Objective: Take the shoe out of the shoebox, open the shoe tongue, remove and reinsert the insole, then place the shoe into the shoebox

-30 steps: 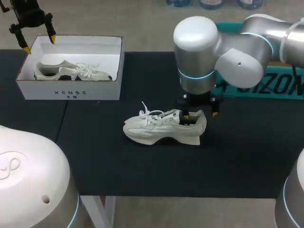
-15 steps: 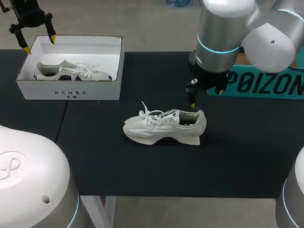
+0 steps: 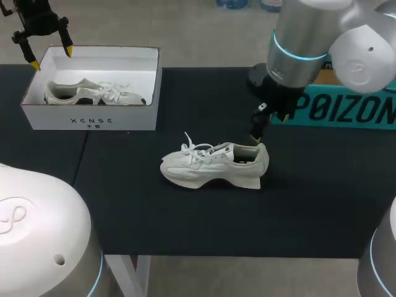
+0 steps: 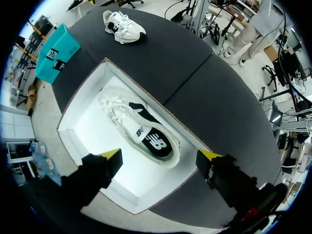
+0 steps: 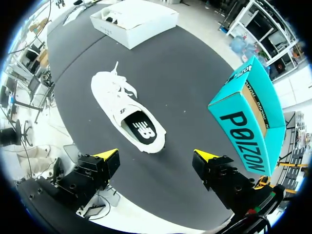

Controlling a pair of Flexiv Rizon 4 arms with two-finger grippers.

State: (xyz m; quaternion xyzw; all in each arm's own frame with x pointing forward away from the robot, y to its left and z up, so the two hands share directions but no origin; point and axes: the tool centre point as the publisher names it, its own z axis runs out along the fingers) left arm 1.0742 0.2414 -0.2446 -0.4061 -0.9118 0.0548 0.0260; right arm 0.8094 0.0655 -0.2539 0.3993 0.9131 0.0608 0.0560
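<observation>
White shoe (image 3: 213,166) is lying mid-frame; right pincer (image 3: 269,127) is hovering spread apart near its heel, left pincer (image 3: 52,57) spread apart over the shoebox (image 3: 93,117).

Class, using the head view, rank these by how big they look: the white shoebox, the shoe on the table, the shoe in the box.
Largest: white shoebox.
Then: shoe on the table and shoe in the box, which look too alike to rank.

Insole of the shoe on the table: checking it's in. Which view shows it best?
Right wrist view: looks down on the dark insole inside the shoe. Head view catches only a sliver; left wrist view shows it tiny.
</observation>
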